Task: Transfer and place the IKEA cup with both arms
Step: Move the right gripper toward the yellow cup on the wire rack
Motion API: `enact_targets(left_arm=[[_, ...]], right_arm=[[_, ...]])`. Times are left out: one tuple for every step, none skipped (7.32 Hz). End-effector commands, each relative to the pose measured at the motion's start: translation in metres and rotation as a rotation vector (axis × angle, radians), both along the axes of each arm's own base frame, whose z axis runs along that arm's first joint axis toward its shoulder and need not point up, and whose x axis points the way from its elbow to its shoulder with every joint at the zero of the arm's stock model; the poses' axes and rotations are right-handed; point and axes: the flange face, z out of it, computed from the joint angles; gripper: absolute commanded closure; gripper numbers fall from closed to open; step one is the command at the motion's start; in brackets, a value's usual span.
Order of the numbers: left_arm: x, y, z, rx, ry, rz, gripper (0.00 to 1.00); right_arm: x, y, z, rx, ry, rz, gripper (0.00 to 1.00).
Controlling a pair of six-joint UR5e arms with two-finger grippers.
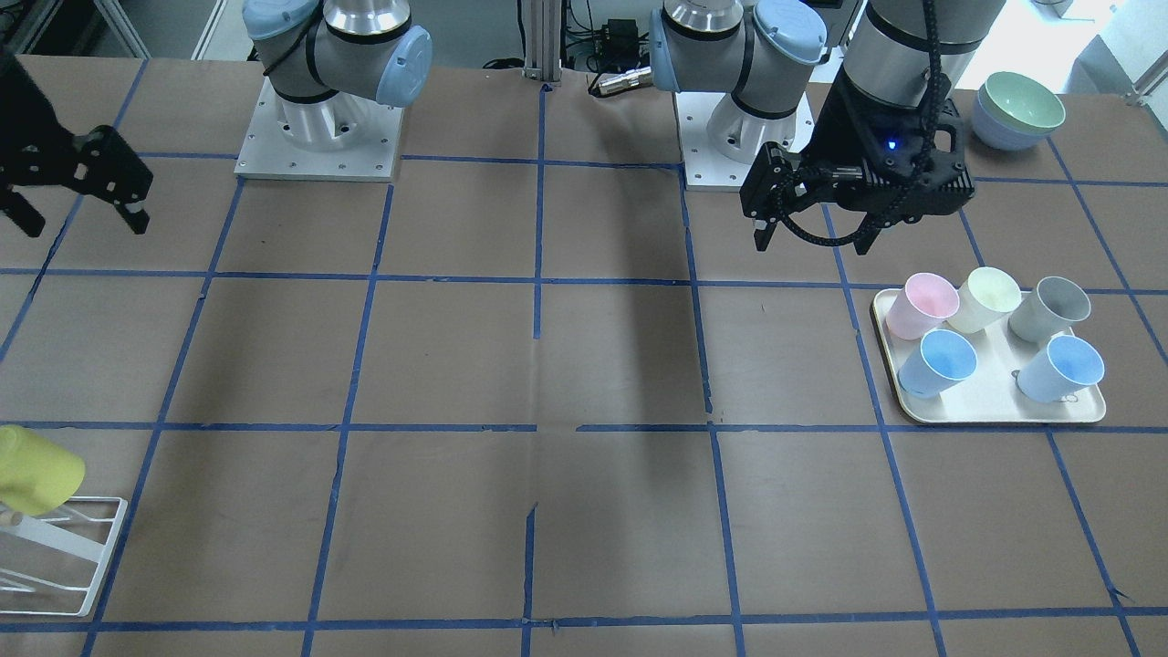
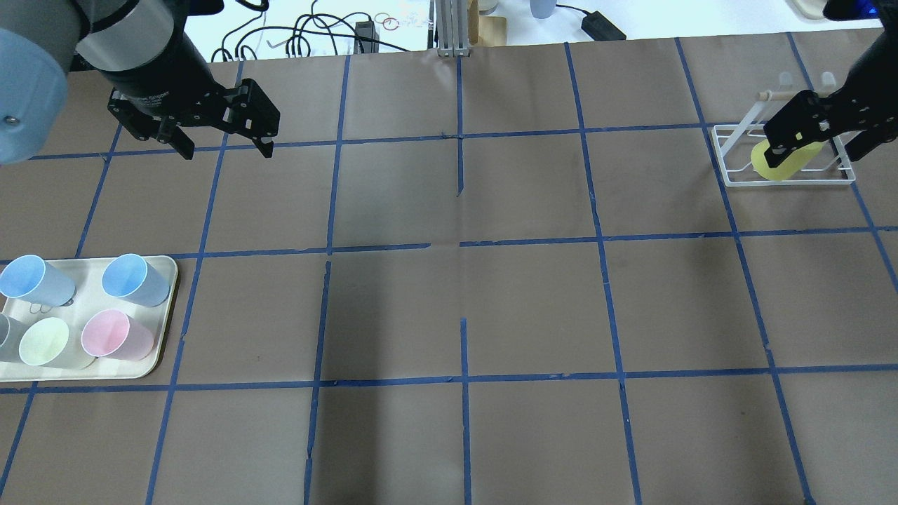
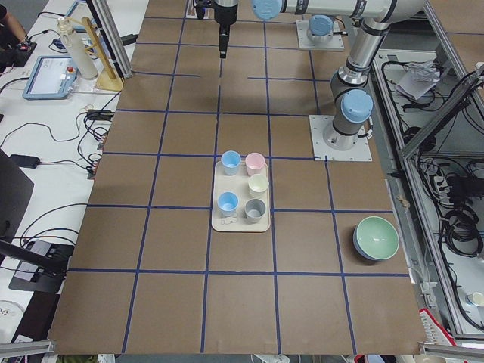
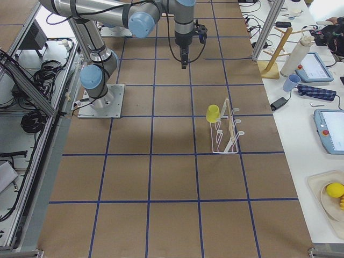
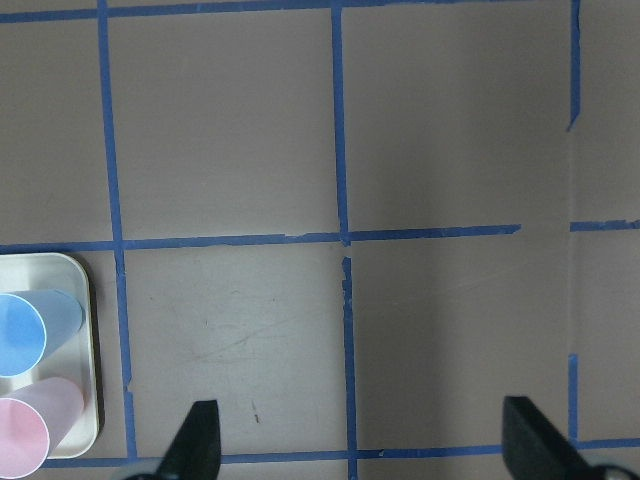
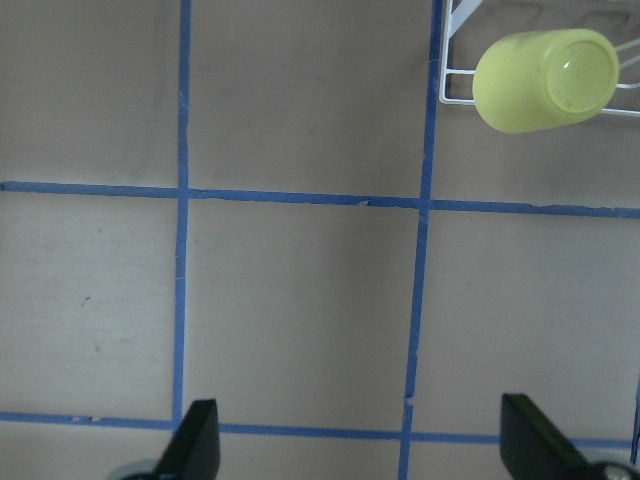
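Observation:
The bright yellow IKEA cup sits upside down and tilted on a peg of a white wire rack at the table's right end. It also shows in the overhead view, the exterior right view and the right wrist view. My right gripper hangs open and empty above the table beside the rack; in the right wrist view its fingertips are well apart from the cup. My left gripper is open and empty, above bare table past the tray; it also shows in the front-facing view.
A cream tray on my left holds a pink cup, a pale cream-yellow cup, a grey cup and two light blue cups. Stacked green and blue bowls stand near the left arm's base. Blue tape lines grid the brown table.

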Motion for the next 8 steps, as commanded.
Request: enact_targets(left_arm=[[0.000,0.000,0.001,-0.001,-0.001,0.000,0.00],[0.001,0.000,0.001,-0.001,-0.001,0.000,0.00],[0.002,0.000,0.001,-0.001,-0.003,0.000,0.00],[0.003,-0.001,-0.001,0.002,-0.017,0.001,0.00],[0.004,-0.001,-0.001,0.002,-0.021,0.002,0.00],[0.004,-0.001,-0.001,0.002,-0.021,0.002,0.00],[0.004,-0.001,-0.001,0.002,-0.021,0.002,0.00],[0.004,-0.001,-0.001,0.003,-0.020,0.002,0.00]], right_arm=[[-0.050,-0.032,-0.044,0.021,-0.013,0.059,0.00],[-0.057,-0.043,-0.044,-0.041,0.033,0.113,0.00],[-0.060,-0.051,-0.062,-0.023,0.012,0.148,0.00],[-0.068,-0.066,-0.070,-0.066,0.052,0.210,0.00],[-0.075,-0.079,-0.090,-0.072,0.070,0.246,0.00],[-0.090,-0.083,-0.100,-0.068,0.059,0.270,0.00],[-0.109,-0.081,-0.107,-0.065,0.051,0.253,0.00],[-0.117,-0.093,-0.121,-0.086,0.068,0.267,0.00]])
